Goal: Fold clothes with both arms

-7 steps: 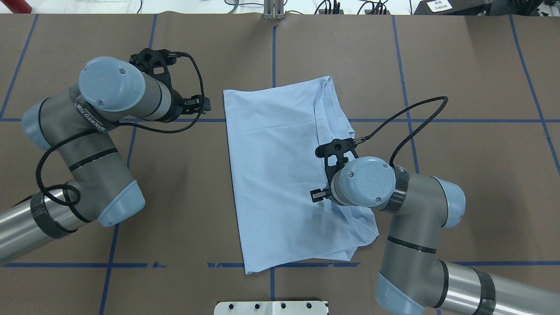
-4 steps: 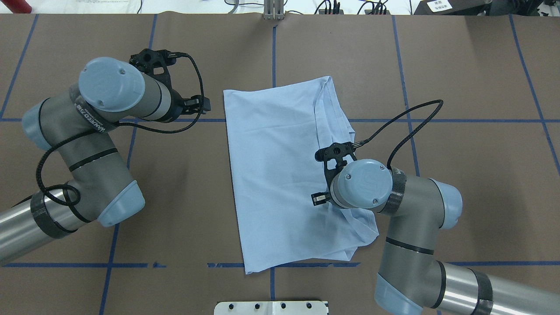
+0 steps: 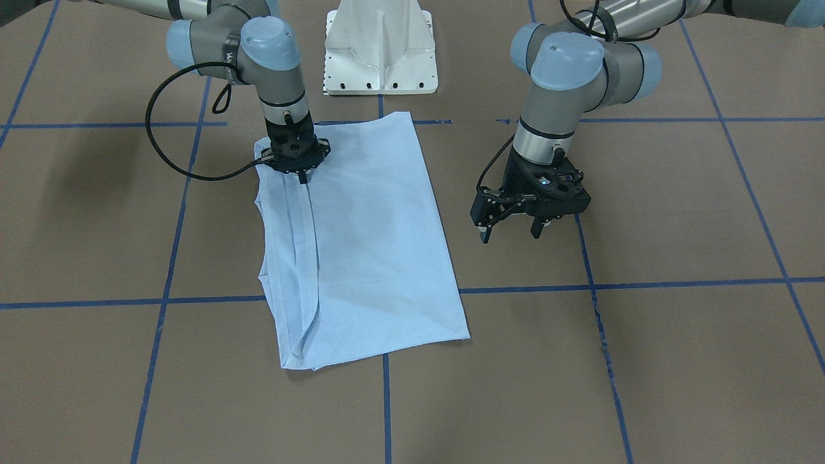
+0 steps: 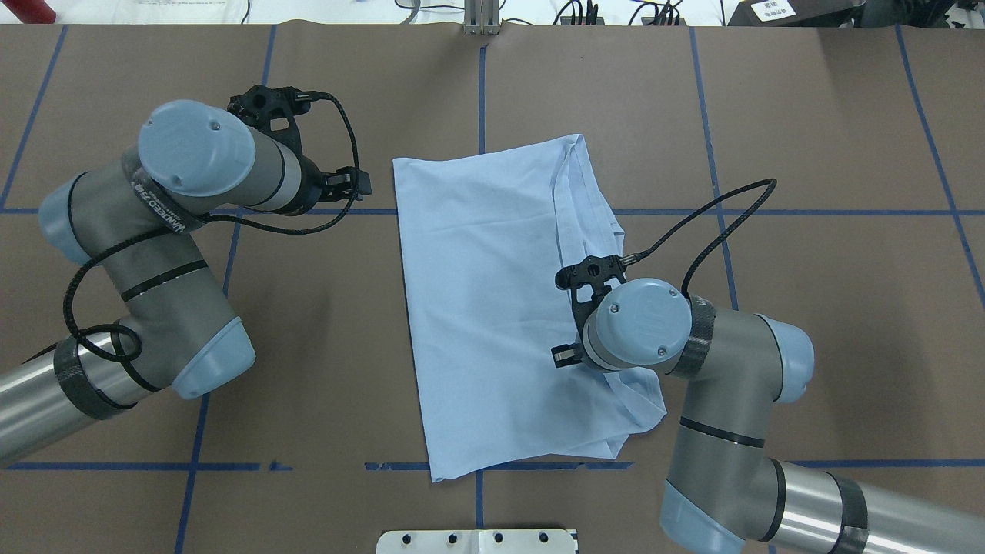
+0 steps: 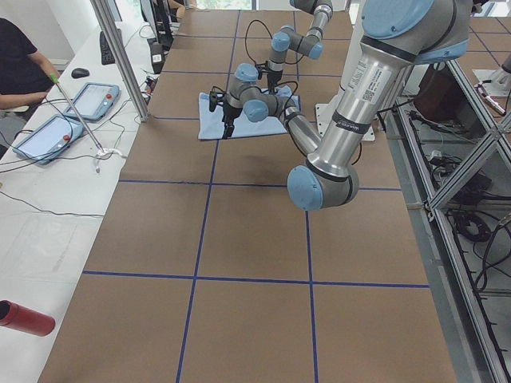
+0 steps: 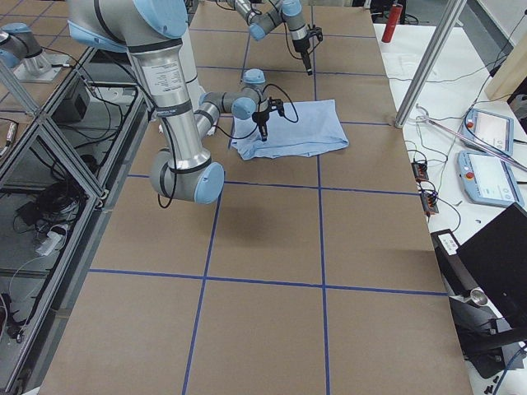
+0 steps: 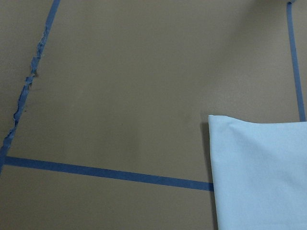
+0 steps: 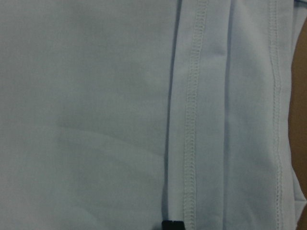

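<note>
The right gripper [image 3: 303, 175], pinched narrow, points down at the folded edge of the shirt [image 3: 374, 238], while the left gripper [image 3: 510, 232] hangs spread wide above the counter [image 3: 644, 361] alongside.

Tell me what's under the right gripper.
The shirt: the right gripper points down over its folded-in, stitched hems. The table beneath is covered by the cloth, and whether the gripper touches the cloth cannot be told.

A robotics lab, shown by teach pendants [image 6: 491, 128], aluminium framing [image 5: 120, 56] and tape-gridded table [image 4: 808, 115].
</note>
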Controlling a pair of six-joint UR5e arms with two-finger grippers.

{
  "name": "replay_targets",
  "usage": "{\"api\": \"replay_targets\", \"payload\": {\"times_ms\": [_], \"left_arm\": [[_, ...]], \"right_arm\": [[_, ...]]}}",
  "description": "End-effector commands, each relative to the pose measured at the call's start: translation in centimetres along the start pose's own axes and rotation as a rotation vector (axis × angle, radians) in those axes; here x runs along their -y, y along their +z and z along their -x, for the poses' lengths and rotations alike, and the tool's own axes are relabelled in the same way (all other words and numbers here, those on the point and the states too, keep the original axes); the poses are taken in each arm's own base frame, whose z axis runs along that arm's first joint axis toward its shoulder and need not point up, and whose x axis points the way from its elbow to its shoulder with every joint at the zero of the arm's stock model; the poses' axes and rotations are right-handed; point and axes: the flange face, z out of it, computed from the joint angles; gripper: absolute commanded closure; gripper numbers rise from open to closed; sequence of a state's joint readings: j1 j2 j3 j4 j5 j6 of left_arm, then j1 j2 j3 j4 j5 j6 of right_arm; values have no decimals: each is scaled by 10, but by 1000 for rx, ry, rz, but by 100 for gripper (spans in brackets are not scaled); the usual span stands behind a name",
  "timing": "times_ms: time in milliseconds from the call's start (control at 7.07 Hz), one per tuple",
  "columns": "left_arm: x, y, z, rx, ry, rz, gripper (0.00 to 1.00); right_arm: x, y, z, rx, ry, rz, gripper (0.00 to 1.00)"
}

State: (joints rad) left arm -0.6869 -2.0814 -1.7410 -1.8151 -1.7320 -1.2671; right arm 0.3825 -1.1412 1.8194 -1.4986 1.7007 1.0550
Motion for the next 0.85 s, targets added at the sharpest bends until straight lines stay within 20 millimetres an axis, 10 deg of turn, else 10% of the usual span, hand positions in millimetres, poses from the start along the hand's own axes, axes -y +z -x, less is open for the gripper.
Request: {"api": "replay_targets", "payload": {"times_ms": [0, 283, 707], "left_arm": [[-1, 0, 0, 0, 1, 1, 0], [0, -1, -2, -4, 0, -1, 0], [-3, 0, -3, -5, 3, 3, 0]], "right_arm": [[7, -4, -6, -3, 10, -11, 100], [27, -11, -34, -8, -13, -11, 100], [1, 0, -91, -64, -10, 22, 100]]}}
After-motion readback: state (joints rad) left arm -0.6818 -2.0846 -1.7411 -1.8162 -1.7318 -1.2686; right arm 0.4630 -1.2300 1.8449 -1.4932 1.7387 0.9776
